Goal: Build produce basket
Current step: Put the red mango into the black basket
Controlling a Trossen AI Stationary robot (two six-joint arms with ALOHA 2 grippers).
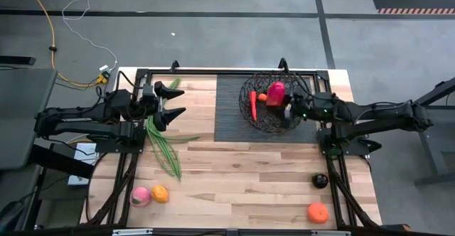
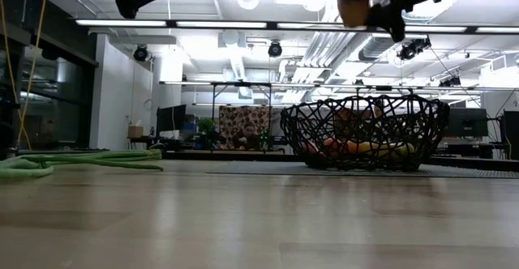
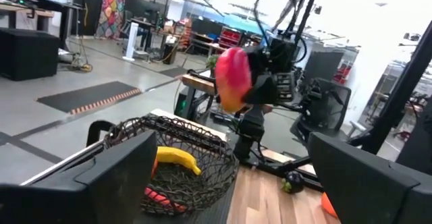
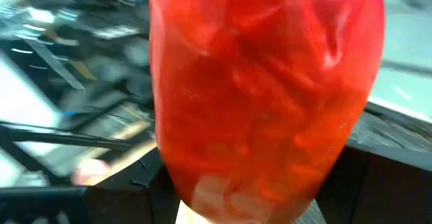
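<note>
The right claw [image 1: 285, 105] is closed partway on the smooth red mango [image 1: 276, 94], hovering over the black wire basket [image 1: 249, 115] at the bench's [image 1: 234, 179] one o'clock. Released off-centre, the rounded mango could roll off the banana [image 3: 177, 160] and chili [image 1: 253, 105] inside. The left claw [image 1: 175, 101] waits wide open and empty above the green stalks [image 1: 162, 145] at ten o'clock.

A lab: open ceiling ducts [image 2: 243, 58], strip lights, workbenches [image 3: 142, 32], monitors.
</note>
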